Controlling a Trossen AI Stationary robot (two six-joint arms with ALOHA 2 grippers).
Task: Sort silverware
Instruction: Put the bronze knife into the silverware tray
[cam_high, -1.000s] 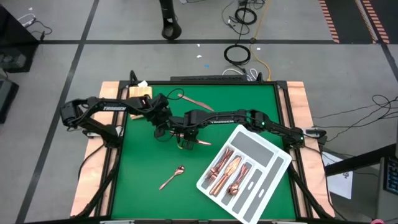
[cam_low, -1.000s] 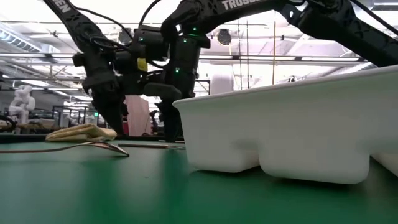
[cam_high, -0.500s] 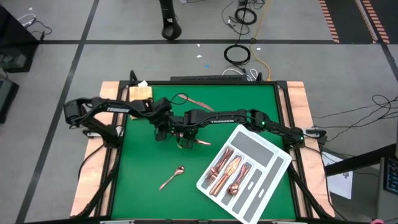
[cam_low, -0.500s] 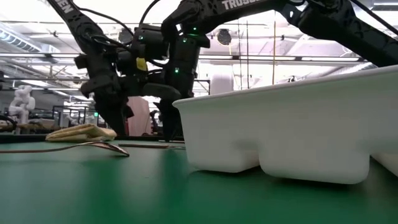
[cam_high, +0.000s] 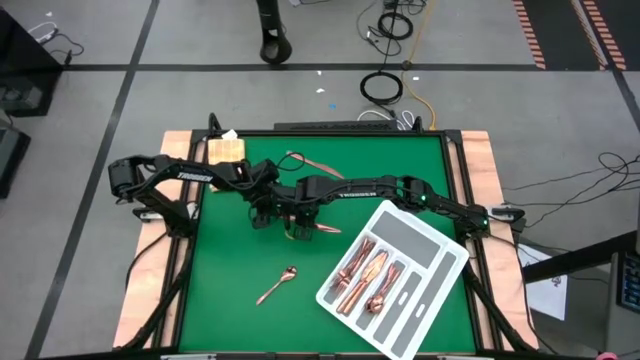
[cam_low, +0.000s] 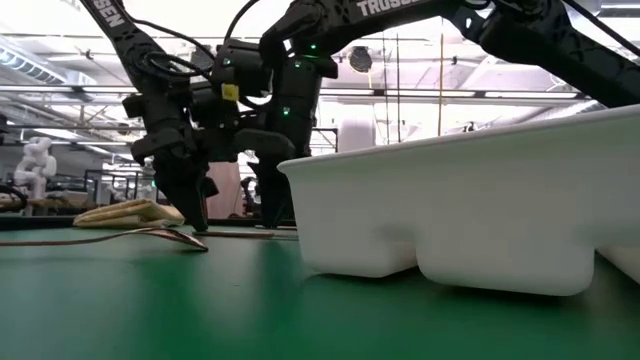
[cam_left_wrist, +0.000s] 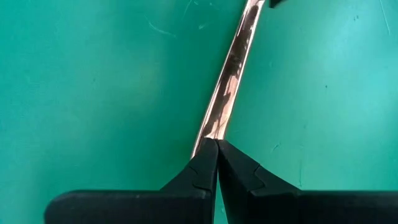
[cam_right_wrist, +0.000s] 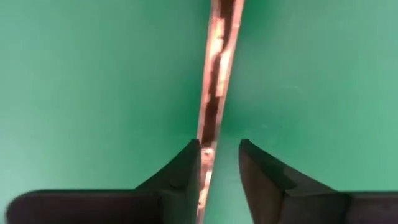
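Both grippers meet over one copper knife (cam_high: 318, 229) lying near the middle of the green table (cam_high: 230, 260). The left gripper (cam_left_wrist: 217, 144) has its fingertips pressed together on one end of the knife's handle, the strip running straight away from the pinch. The right gripper (cam_right_wrist: 219, 146) stands just beside it along the same knife, its two fingers a narrow gap apart, with the copper strip lying between them nearer one finger; whether it touches that finger cannot be told.

Just beyond the left gripper, toward the table's far edge, lies another knife (cam_high: 303, 159), and farther to its outer side a folded yellow cloth (cam_high: 226, 149). On the near side of both grippers, well apart, a spoon (cam_high: 277, 285) lies alone on the green. Off past the right gripper, the white divided tray (cam_high: 437, 290) sits at an angle, with several copper pieces (cam_high: 365, 275) in its long compartments.
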